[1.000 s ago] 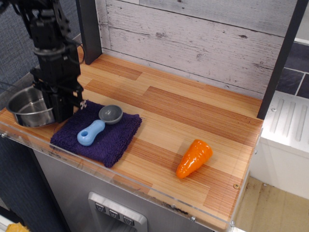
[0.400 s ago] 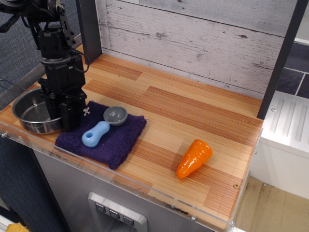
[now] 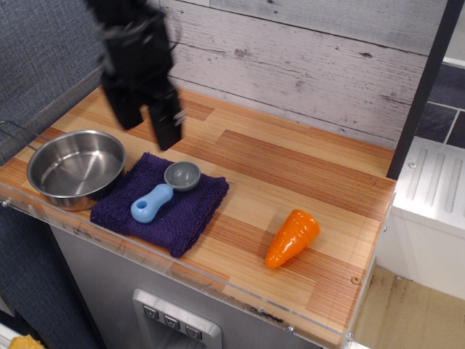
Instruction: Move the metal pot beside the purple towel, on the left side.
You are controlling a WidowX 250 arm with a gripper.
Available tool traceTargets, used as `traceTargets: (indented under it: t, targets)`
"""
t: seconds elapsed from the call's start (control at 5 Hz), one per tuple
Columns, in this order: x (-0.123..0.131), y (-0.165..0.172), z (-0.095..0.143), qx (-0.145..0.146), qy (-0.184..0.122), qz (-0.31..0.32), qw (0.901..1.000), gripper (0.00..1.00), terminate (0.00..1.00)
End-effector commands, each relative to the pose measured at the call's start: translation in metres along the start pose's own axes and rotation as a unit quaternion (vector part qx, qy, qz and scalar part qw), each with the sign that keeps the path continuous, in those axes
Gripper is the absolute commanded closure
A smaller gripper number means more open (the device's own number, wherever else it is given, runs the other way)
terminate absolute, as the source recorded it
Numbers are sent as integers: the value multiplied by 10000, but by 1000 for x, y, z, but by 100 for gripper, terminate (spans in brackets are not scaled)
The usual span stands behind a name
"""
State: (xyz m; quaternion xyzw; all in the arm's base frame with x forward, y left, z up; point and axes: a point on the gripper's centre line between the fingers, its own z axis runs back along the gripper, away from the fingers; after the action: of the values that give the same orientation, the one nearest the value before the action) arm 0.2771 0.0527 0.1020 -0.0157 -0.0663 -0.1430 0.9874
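Note:
The metal pot (image 3: pixel 75 167) is a shiny steel pan with a thin wire handle on its left. It sits on the wooden counter at the front left, its right rim touching the left edge of the purple towel (image 3: pixel 161 204). A blue-handled grey scoop (image 3: pixel 166 189) lies on the towel. My gripper (image 3: pixel 149 126) is raised above the counter behind the pot and towel, its two black fingers (image 3: pixel 166 129) apart and holding nothing.
An orange toy carrot (image 3: pixel 292 237) lies on the counter (image 3: pixel 290 167) to the right of the towel. A white plank wall stands behind. A clear acrylic lip (image 3: pixel 182 265) runs along the front edge. Dark posts stand at the back left and right.
My gripper has let go of the pot, opened and risen up and to the right. The pot now rests beside the towel, slightly further right than before.

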Motion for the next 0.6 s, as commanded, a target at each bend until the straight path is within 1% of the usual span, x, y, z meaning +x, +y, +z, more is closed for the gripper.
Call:
traceTargets:
  t: [0.0, 0.2, 0.4]
  targets:
    - [18, -49, 35, 298, -622, 107, 9976, 0, 0]
    - [20, -53, 34, 240, -624, 525, 9964, 0, 0]
    - [17, -53, 33, 50, -547, 688, 9961, 0, 0]
